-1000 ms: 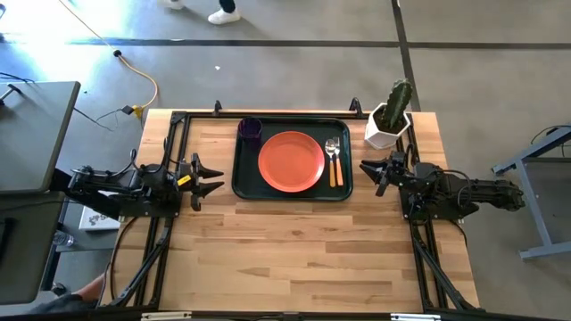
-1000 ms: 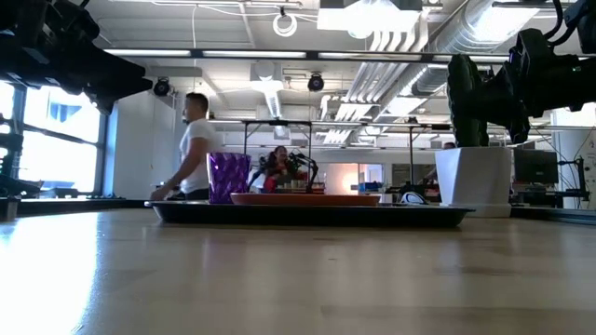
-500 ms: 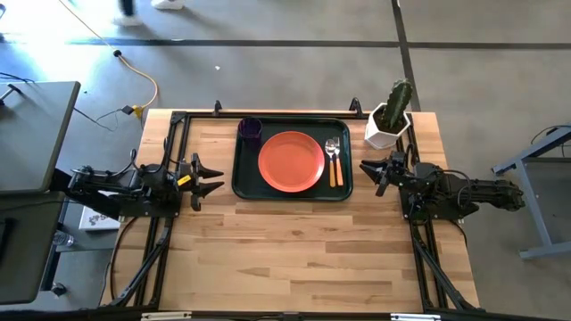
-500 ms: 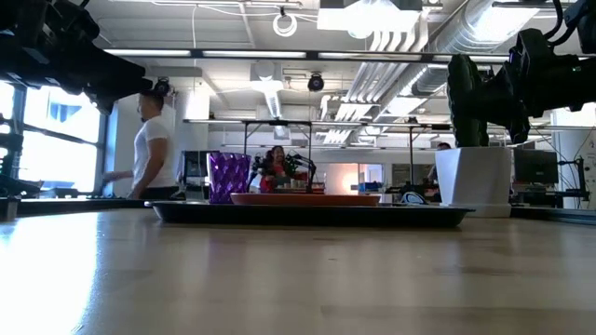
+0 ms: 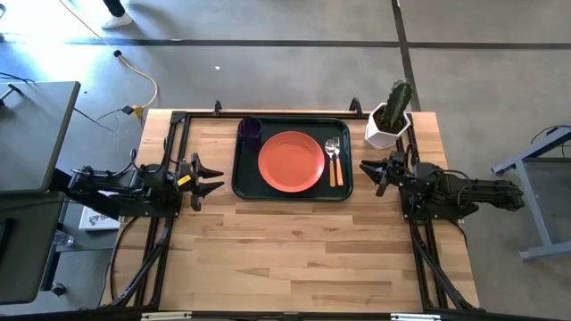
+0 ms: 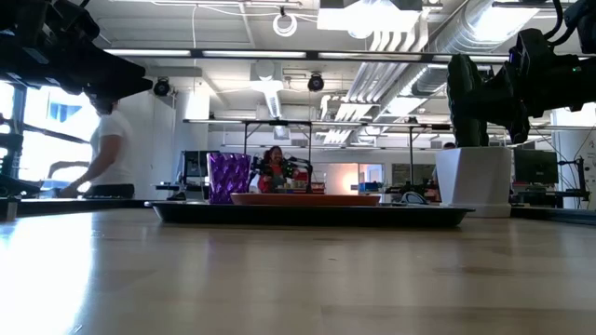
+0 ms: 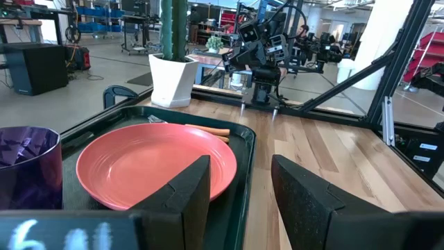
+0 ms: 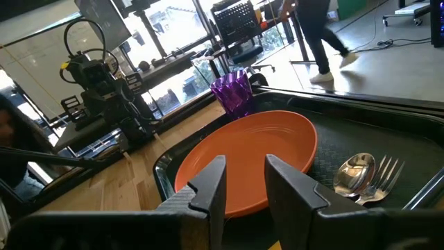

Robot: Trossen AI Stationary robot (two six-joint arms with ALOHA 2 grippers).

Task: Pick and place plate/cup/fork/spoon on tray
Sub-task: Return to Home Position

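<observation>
The dark green tray [image 5: 244, 183] lies on the table's far middle. On it rest the orange-red plate [image 5: 291, 160] in the centre, the purple cup [image 5: 250, 130] upright at its far left corner, and the fork [image 5: 338, 162] and spoon [image 5: 331, 159] side by side along its right side. My left gripper [image 5: 214, 176] hovers open left of the tray, empty; it also shows in the left wrist view [image 7: 239, 184]. My right gripper [image 5: 368, 171] hovers open right of the tray, empty; it also shows in the right wrist view [image 8: 244, 177].
A white pot with a green cactus [image 5: 391, 114] stands at the table's far right corner, just beyond my right gripper. Bare wood [image 5: 294, 250] fills the near half of the table. A person [image 6: 102, 154] walks in the room behind.
Both arms and all the things on the tray have kept still. Only the person in the room behind has walked on toward the left.
</observation>
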